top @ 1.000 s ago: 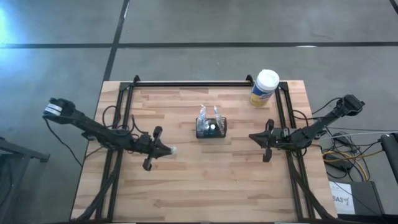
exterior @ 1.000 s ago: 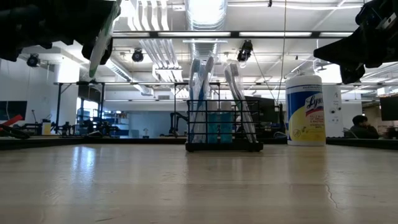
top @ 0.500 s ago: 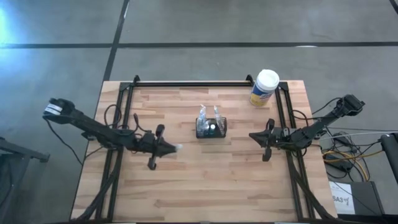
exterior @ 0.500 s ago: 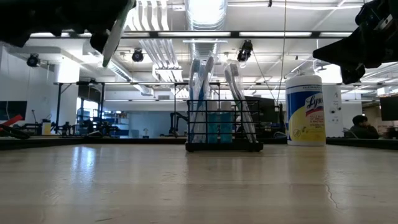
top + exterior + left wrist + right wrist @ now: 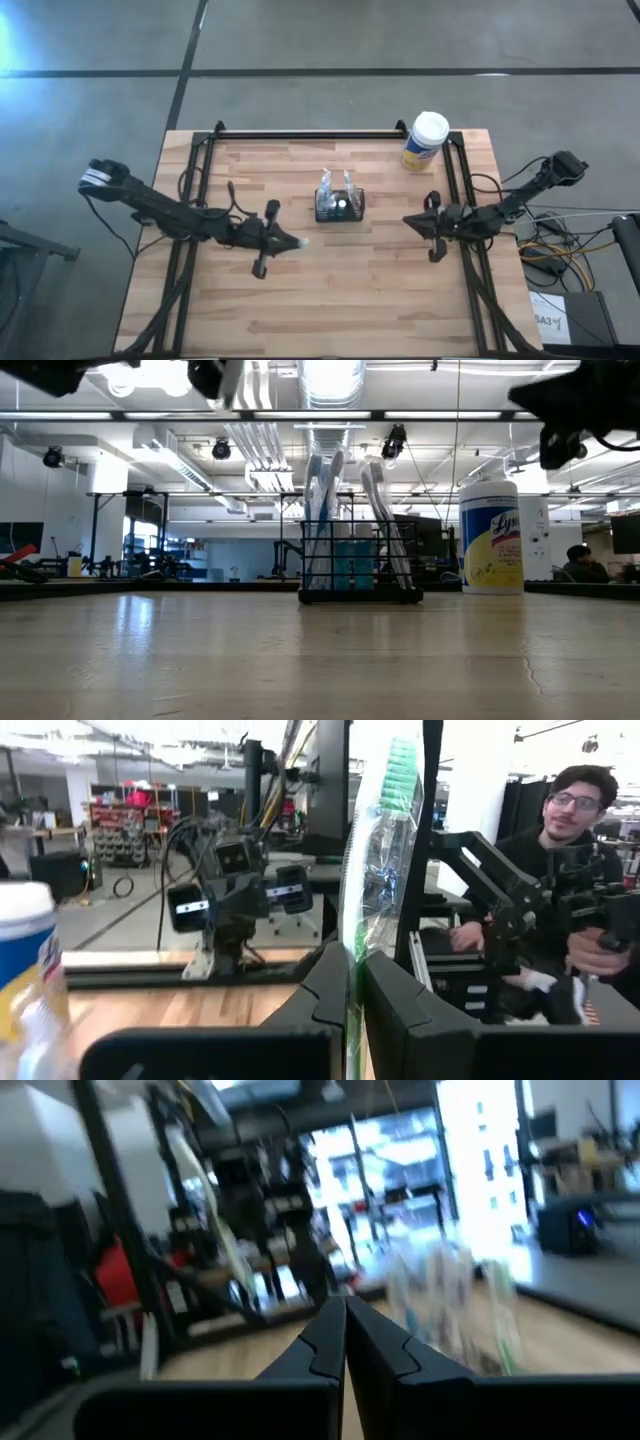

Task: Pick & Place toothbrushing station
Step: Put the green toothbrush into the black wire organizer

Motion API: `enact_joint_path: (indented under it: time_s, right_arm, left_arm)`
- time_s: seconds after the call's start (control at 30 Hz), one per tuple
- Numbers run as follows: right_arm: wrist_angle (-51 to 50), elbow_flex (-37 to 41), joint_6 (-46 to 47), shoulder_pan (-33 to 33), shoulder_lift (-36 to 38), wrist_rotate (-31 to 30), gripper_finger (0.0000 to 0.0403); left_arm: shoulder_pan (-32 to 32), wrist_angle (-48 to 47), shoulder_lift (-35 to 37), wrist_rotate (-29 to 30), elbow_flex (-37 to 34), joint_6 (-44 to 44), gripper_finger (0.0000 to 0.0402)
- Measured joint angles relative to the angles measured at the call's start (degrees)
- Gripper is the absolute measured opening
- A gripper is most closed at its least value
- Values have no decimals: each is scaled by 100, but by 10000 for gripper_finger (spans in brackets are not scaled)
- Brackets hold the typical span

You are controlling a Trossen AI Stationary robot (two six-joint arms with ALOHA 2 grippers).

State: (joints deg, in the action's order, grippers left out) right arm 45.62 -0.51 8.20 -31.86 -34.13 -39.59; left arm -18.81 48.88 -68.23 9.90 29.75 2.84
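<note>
**A:** Why is the left gripper (image 5: 290,241) held up off the table (image 5: 300,300) like that?

**B:** It pinches a wrapped toothbrush (image 5: 375,870) between its fingers, package upright, and rides high, I'd judge, so it can meet the right gripper in the air and hand the toothbrush over. The toothbrushing station sits mid-table, just right of the left gripper, with brushes already standing in it.

**A:** And the right gripper (image 5: 412,221)?

**B:** Waiting near the table's right edge, fingers pressed together on nothing. The wipes canister (image 5: 425,141) stands at the far right corner, well apart.

**A:** What has changed?

**B:** Over the last second the left gripper has travelled right, closing on the station, and risen almost out of the low view. The right arm has barely shifted; station and canister haven't moved.
</note>
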Motion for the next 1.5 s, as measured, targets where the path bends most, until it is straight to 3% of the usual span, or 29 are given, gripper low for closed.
enact_joint_path:
  time_s: [0.17, 0.47, 0.67, 0.77, 1.03, 1.2, 1.43, 1.5]
  right_arm:
    - [806, -196, -565, 0, -424, 593, 15]
    - [56, -1818, -1612, 2, -1917, 1108, 75]
    - [-189, -2898, -1932, 9, -3040, 1076, 132]
    - [-189, -3287, -2045, 4, -3479, 775, 157]
    - [-224, -3585, -1945, 46, -3896, 367, 205]
    - [-484, -3363, -1739, 51, -3496, 450, 177]
    - [-489, -2935, -1590, 56, -3019, 700, 37]
    - [-500, -2816, -1614, 57, -2956, 704, 18]
  left_arm:
    - [4, -17, -725, -447, 785, -538, 14]
    - [234, -629, -1698, -594, 2105, -250, 14]
    - [322, -740, -2156, -610, 2634, -33, 14]
    - [313, -784, -2303, -713, 2722, -99, 14]
    - [305, -877, -2232, -779, 2646, -113, 14]
    - [283, -840, -1934, -782, 2427, -116, 14]
    - [271, -797, -1857, -777, 2337, -114, 14]
    - [271, -799, -1857, -777, 2337, -114, 14]
